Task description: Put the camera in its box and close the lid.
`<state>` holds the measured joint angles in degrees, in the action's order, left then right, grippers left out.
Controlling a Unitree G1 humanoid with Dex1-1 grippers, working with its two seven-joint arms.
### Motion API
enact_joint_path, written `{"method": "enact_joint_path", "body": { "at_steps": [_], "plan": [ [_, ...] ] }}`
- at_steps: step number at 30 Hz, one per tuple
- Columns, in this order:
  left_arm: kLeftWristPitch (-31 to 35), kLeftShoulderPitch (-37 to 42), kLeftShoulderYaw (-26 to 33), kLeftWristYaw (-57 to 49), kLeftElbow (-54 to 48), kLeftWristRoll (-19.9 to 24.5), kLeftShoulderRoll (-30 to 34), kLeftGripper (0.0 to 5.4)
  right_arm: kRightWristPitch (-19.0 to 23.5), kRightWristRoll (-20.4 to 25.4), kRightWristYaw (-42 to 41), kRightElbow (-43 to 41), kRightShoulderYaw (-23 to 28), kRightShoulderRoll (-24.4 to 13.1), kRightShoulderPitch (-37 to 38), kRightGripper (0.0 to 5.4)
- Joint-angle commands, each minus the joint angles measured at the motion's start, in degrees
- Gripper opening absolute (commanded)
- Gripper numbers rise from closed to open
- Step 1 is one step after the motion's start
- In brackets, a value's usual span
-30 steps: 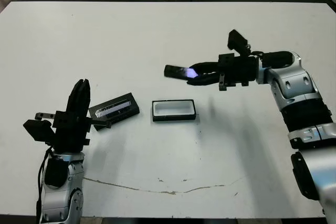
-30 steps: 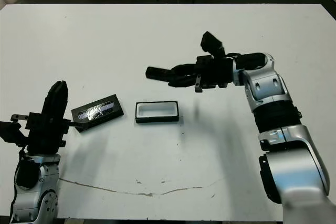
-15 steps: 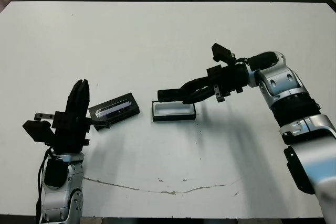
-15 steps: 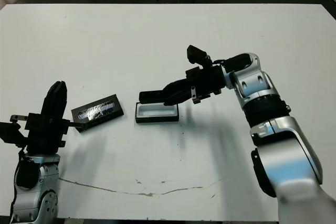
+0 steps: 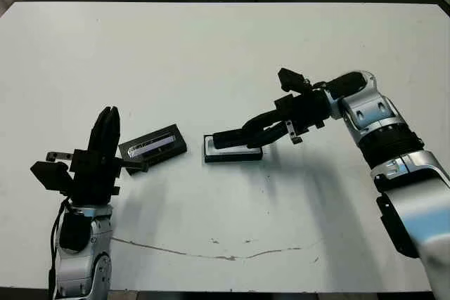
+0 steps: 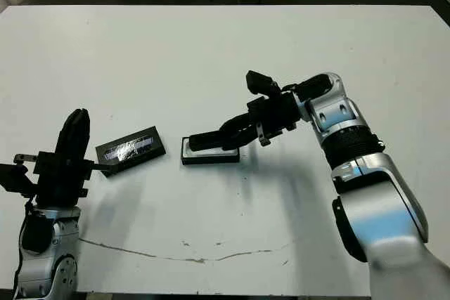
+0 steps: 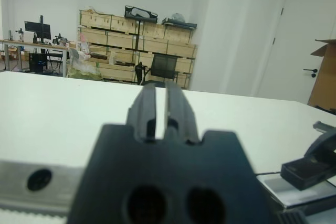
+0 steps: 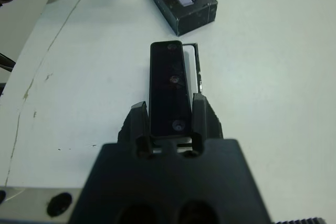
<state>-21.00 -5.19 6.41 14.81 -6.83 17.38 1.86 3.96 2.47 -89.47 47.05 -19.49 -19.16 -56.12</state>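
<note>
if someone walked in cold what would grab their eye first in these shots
The right gripper near the middle of the white table, shut on the slim black camera and holding it lengthwise right over the white-lined box. Next, the black lid with its silvery strip lying flat to the box's left, apart from it. Then the left gripper, fingers pointing up at the table's near left, holding nothing.

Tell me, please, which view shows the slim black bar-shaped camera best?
The right wrist view: the slim black bar-shaped camera fills the middle, its long face fully visible between the right gripper's fingers, above the white-lined box. The two eye views show it small and slanted over the box. The left wrist view does not show it clearly.
</note>
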Motion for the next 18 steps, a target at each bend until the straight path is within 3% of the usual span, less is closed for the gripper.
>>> {"method": "enact_joint_path", "body": {
  "at_steps": [1,9,18],
  "plan": [
    [0.22,-1.13,-0.07,-0.12,0.79,-0.20,-0.24,0.00,-1.49,-1.12,-0.23,1.13,-0.35,0.72,-0.67,0.27],
    [0.62,-1.34,-0.23,-0.19,0.56,-0.22,-0.24,0.00,-3.80,-2.75,0.67,2.91,-0.44,1.76,-0.82,0.27],
    [0.41,-1.51,-0.33,-0.21,0.42,-0.47,-0.27,0.00,-3.41,-4.64,1.38,3.43,-0.85,2.98,-1.08,0.25]
  ]
}}
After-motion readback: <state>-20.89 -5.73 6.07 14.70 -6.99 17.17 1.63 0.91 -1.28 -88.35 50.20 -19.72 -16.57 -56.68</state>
